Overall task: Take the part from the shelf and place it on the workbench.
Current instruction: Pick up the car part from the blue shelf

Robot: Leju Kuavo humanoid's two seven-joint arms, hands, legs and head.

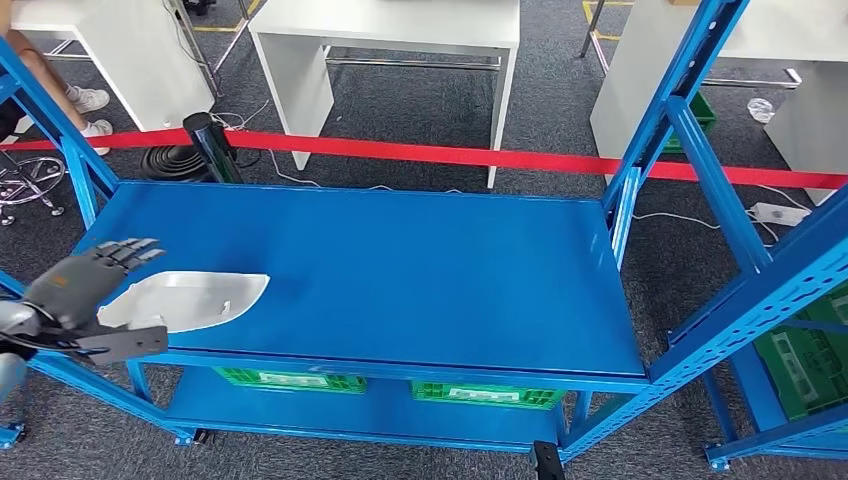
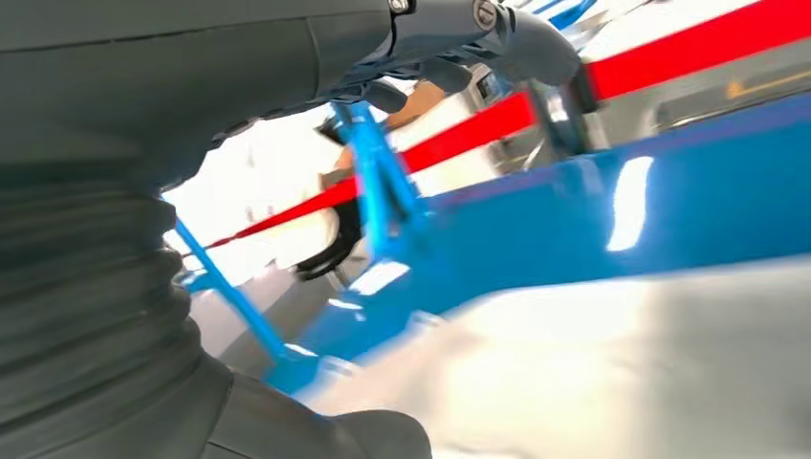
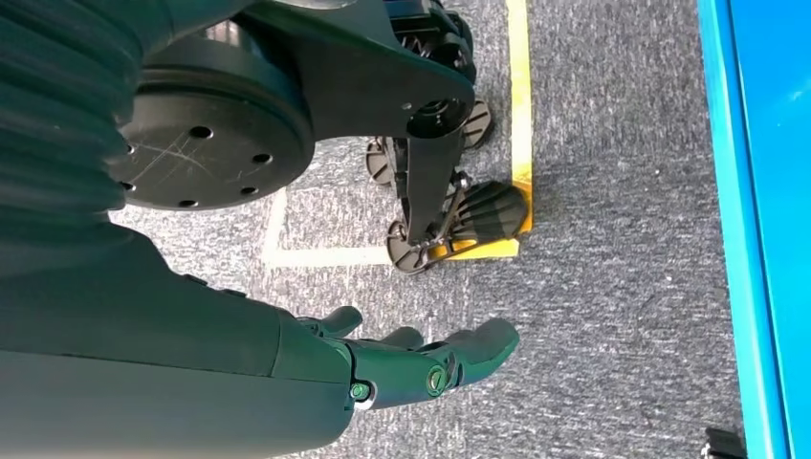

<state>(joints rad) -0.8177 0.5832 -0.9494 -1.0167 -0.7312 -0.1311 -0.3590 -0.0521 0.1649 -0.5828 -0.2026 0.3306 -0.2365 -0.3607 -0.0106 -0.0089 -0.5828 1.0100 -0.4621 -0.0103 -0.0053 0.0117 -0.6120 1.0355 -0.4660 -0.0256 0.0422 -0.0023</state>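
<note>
The part [image 1: 190, 298] is a pale, flat, leaf-shaped shell lying on the blue shelf [image 1: 420, 270] near its front left corner. My left hand [image 1: 80, 290] is at the part's left end, with its fingers [image 1: 132, 250] stretched out over the shelf behind the part and the thumb [image 1: 130, 343] in front of it. The hand holds nothing. In the left wrist view the part [image 2: 622, 363] is a blurred white surface between the fingers [image 2: 459, 29] and the thumb [image 2: 383, 435]. My right hand [image 3: 421, 363] hangs beside my body above grey carpet, fingers loosely extended and holding nothing.
Blue uprights [image 1: 690, 130] frame the shelf on both sides. Green crates [image 1: 290, 380] sit on the lower level. A red barrier tape [image 1: 480, 157] runs behind the shelf, with white tables [image 1: 390, 40] beyond. A person's legs [image 1: 55, 85] show at the far left.
</note>
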